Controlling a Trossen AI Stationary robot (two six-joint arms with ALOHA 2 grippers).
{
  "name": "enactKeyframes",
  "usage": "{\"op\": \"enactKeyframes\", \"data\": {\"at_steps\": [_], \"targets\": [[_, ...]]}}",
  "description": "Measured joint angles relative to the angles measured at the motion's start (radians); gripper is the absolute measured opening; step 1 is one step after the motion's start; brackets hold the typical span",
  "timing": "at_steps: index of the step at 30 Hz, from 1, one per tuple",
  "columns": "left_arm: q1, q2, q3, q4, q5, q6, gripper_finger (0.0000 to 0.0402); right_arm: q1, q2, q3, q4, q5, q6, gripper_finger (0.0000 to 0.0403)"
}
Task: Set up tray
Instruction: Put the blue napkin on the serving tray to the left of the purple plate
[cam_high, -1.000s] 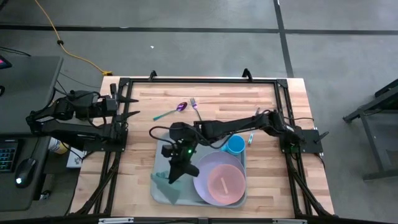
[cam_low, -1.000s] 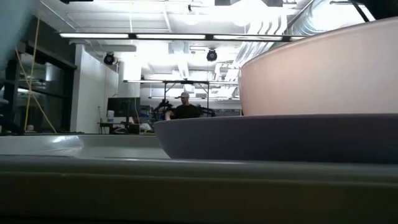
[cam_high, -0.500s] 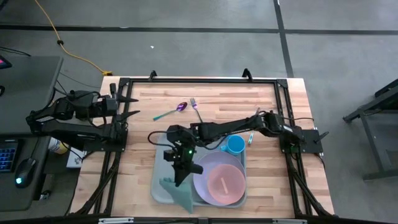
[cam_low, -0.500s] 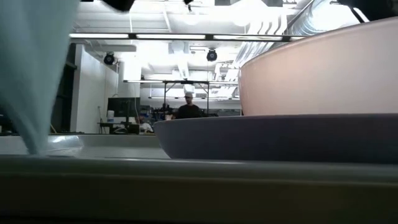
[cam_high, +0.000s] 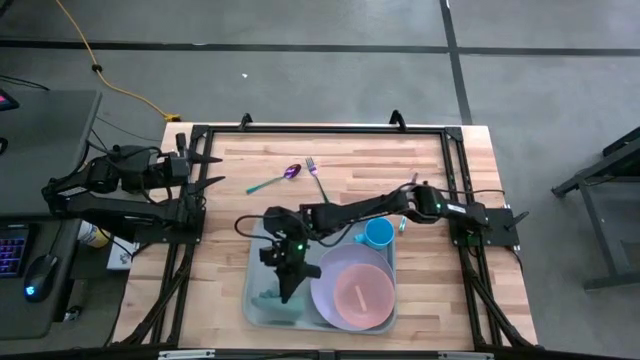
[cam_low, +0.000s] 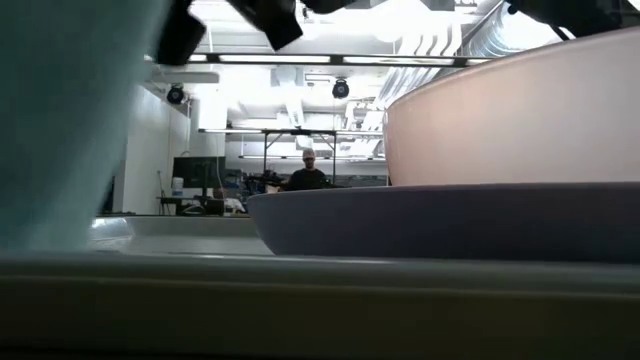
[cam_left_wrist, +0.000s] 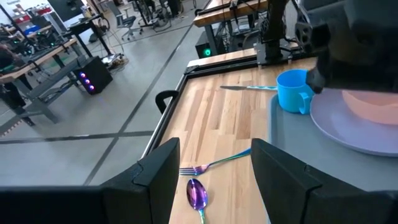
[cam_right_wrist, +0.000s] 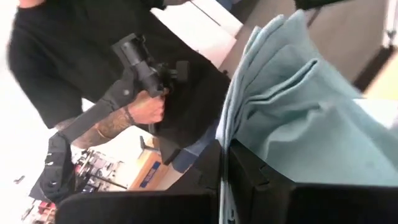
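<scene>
The pale grey-green tray (cam_high: 258, 262) lies at the table's near middle. It holds a lavender plate (cam_high: 325, 297) with a pink bowl (cam_high: 362, 295) on it and a blue cup (cam_high: 378, 234). My right gripper (cam_high: 286, 288) reaches over the tray's left part and is shut on a teal cloth (cam_high: 272, 298). That cloth fills the left of the low view (cam_low: 60, 120). A purple spoon (cam_high: 290, 172) and a fork (cam_high: 314, 169) lie on the wood beyond the tray. My left gripper (cam_high: 207, 171) waits open at the table's left edge. My right gripper pinches the teal cloth between its two fingers at a bunched upper edge (cam_right_wrist: 231, 134), several folded layers together. The fingers (cam_right_wrist: 261, 180) are nearly level, pointing toward the near edge. The cloth hangs slack below them, its lower end (cam_high: 268, 300) down on the tray's left part.
A knife (cam_high: 403, 222) lies on the wood right of the blue cup. Black frame rails (cam_high: 320, 130) run round the table. Bare wood shows between the tray and the left rail. A person in black (cam_right_wrist: 112, 68) stands beyond the table in the right wrist view.
My right gripper has moved a little toward the near edge and down, still shut on the cloth. The cloth, which hung spread past the tray's near left corner, has gathered into a smaller bunch on the tray and now looms larger in the low view.
</scene>
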Motion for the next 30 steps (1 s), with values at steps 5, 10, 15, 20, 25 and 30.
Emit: {"op": "enactKeyframes", "data": {"at_steps": [5, 10, 15, 20, 25, 30], "targets": [[0.000, 0.000, 0.000, 0.000, -0.003, 0.000, 0.0227, -0.046, 0.001, 0.000, -0.126, 0.125, -0.076, 0.0000], [0.000, 0.000, 0.000, 0.000, -0.012, 0.000, 0.0227, -0.097, 0.001, 0.000, -0.216, 0.297, -0.075, 0.0000], [0.000, 0.000, 0.000, 0.000, -0.019, -0.001, 0.0227, -0.113, 0.001, 0.000, -0.299, 0.409, -0.106, 0.0000], [0.000, 0.000, 0.000, 0.000, -0.019, -0.001, 0.0227, -0.108, 0.000, 0.000, -0.426, 0.545, -0.148, 0.0000], [0.000, 0.000, 0.000, 0.000, -0.019, -0.003, 0.0227, -0.107, 0.000, 0.000, -0.492, 0.637, -0.169, 0.0000], [0.000, 0.000, 0.000, 0.000, -0.021, -0.003, 0.0227, -0.108, 0.000, 0.000, -0.427, 0.631, -0.167, 0.0000]]}}
